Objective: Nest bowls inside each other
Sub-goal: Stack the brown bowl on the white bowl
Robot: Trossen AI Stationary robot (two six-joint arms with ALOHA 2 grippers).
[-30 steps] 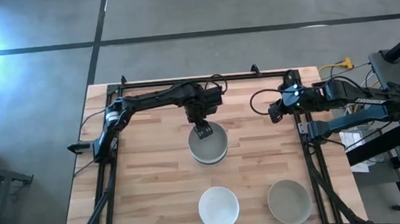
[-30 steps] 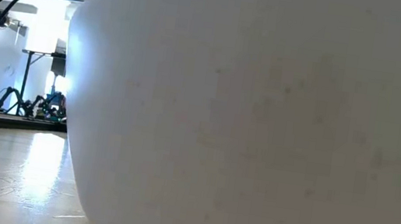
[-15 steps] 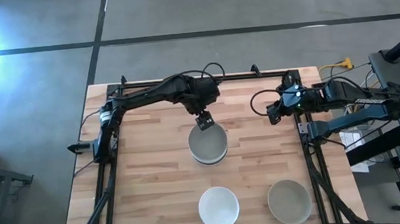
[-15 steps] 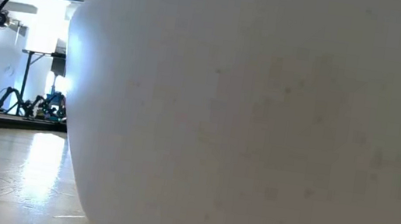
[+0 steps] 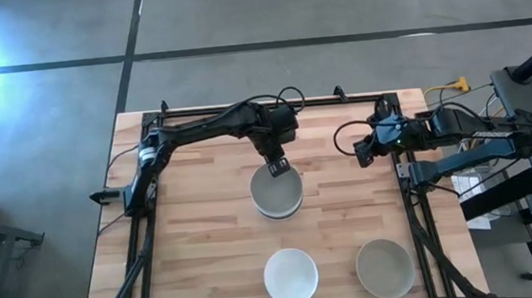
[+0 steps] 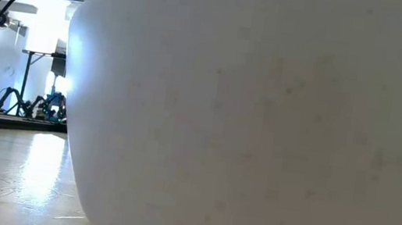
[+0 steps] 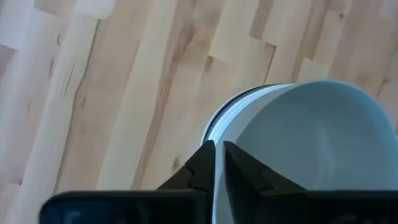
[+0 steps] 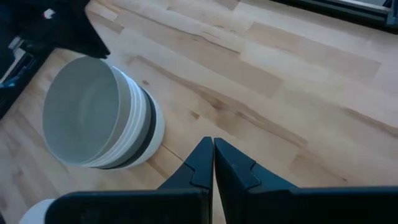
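A stack of nested bowls [image 5: 277,194] stands mid-table, a pale grey-green bowl on top and white and dark rims below it [image 8: 140,134]. A single white bowl [image 5: 290,276] and a pale grey-green bowl [image 5: 385,266] rest on their bases near the front edge. The white one fills the low view [image 6: 263,121]. My left gripper [image 7: 217,149] is shut, its fingertips over the far rim of the stack's top bowl [image 7: 249,99]. My right gripper [image 8: 213,146] is shut with nothing in it, and it waits by the table's right edge [image 5: 363,151]. My left gripper comes from above and the far side, slanting down, and its shut fingertips [image 7: 208,149] stand right at the top bowl's far rim [image 7: 208,132]. Whether they touch that rim I cannot tell. The stack rests on the table.
A black frame rail [image 5: 272,104] runs along the far edge, and side rails [image 5: 407,185] run down both sides. Bare wood [image 5: 198,250] lies left of the stack and between it and the two front bowls.
My left gripper has drawn back from over the inside of the top bowl toward the table's far edge and up. It then came a little right and back, to the bowl's far rim. The bowls have not moved.
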